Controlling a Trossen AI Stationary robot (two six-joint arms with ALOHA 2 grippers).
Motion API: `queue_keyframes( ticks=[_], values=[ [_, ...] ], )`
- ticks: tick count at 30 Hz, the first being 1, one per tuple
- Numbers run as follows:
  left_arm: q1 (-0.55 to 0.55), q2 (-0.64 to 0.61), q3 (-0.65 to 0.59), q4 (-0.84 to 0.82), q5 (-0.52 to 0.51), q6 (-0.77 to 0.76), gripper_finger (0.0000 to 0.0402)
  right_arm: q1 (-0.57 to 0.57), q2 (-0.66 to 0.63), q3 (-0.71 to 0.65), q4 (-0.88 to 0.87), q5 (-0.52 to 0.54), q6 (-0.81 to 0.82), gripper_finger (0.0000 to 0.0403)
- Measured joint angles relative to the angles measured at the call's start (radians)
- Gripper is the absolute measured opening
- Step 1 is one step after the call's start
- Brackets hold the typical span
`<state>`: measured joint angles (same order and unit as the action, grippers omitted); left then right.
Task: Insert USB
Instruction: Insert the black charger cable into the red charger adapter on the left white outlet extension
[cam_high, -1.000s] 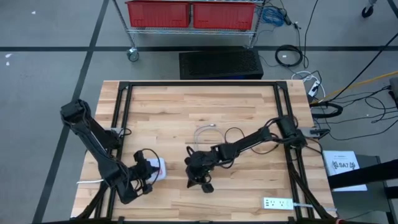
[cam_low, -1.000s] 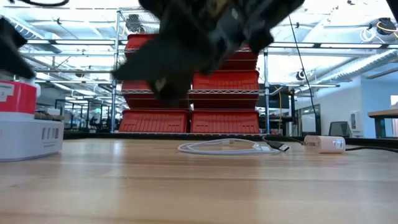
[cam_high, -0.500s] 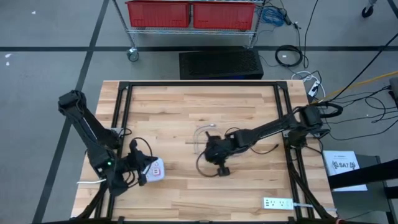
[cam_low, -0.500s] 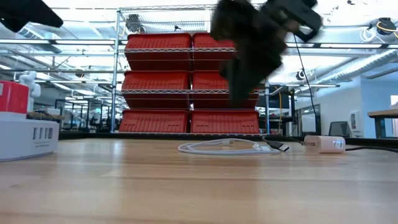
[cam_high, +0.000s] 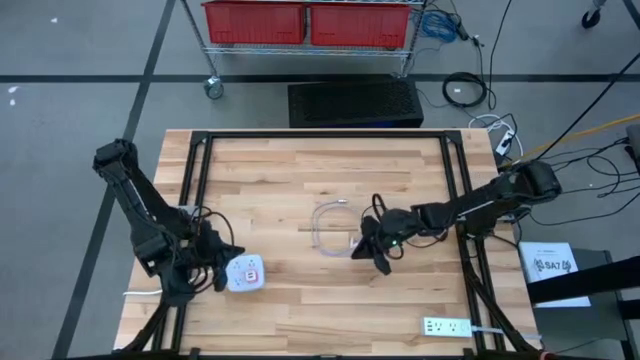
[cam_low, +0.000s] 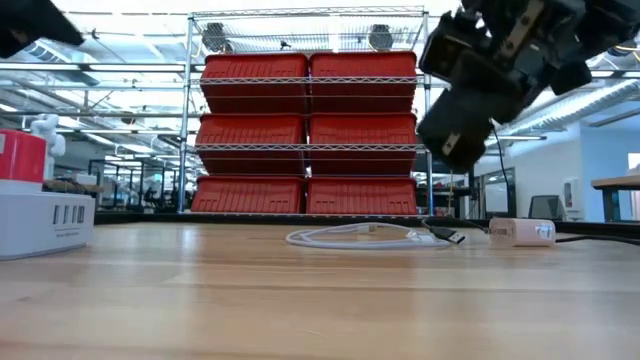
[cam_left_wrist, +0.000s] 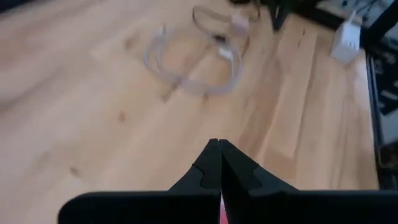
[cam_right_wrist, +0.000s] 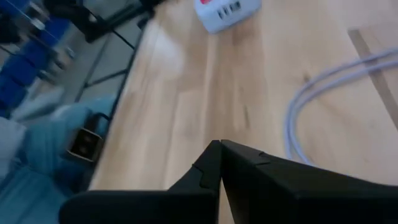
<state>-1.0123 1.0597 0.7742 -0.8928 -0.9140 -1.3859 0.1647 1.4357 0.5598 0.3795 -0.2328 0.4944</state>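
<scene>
Warehouse floor behind, red bins (cam_low: 305, 130) on a wire rack fill the centre background of the low view. Wooden table (cam_high: 270, 175) takes the middle of the high view, black frame rails down both sides.

Left arm sits lower left of the high view, folded back toward its own edge. Left gripper (cam_high: 218, 270) is fully closed and holds nothing; the left wrist view shows the two tips pressed together (cam_left_wrist: 215, 163) over bare wood. It's moving, raised well above the table near the white-and-red USB charging hub (cam_high: 246, 273), which lies at lower left. My read: hub was left there with its port face toward table centre, so a plug can come in from the middle.

Right arm reaches in from the right edge to frame centre. Right gripper (cam_high: 376, 254) is also closed tight, nothing in it; it hangs clear of the table in the low view (cam_low: 470, 95), just right of the cable.

White USB cable (cam_high: 333, 228) lies loosely coiled at table centre, flat on the wood. In the low view its dark-tipped plug (cam_low: 452, 237) points right, near a small white adapter (cam_low: 521, 231). Cable and hub are well apart.

Judgement: nothing grasped yet; plug not inserted. Right gripper looks staged for a pick but has to open first. Can't tell plug orientation.
</scene>
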Motion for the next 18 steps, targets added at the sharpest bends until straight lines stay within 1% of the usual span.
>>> queue_keyframes(
  ticks=[4, 7, 9, 11, 14, 18],
  values=[
    [-0.001, 0.016, 0.000, -0.003, 0.137, -0.073, 0.0000, -0.008, 0.000, 0.023, -0.019, -0.016, 0.063, 0.0003],
    [-0.001, 0.046, 0.000, -0.003, 0.285, -0.116, 0.0000, -0.008, 0.000, 0.027, -0.047, -0.029, 0.110, 0.0018],
    [-0.001, 0.076, 0.000, 0.001, 0.381, -0.128, 0.0000, -0.008, -0.008, 0.034, -0.118, -0.031, 0.134, 0.0033],
    [-0.001, 0.116, 0.000, 0.013, 0.445, -0.128, 0.0000, -0.008, -0.020, 0.046, -0.219, -0.017, 0.149, 0.0051],
    [-0.001, 0.182, 0.000, 0.037, 0.488, -0.129, 0.0000, -0.012, -0.041, 0.072, -0.390, 0.080, 0.194, 0.0075],
    [-0.001, 0.274, 0.000, 0.065, 0.492, -0.128, 0.0000, -0.021, -0.061, 0.100, -0.555, 0.197, 0.267, 0.0093]
  ],
)
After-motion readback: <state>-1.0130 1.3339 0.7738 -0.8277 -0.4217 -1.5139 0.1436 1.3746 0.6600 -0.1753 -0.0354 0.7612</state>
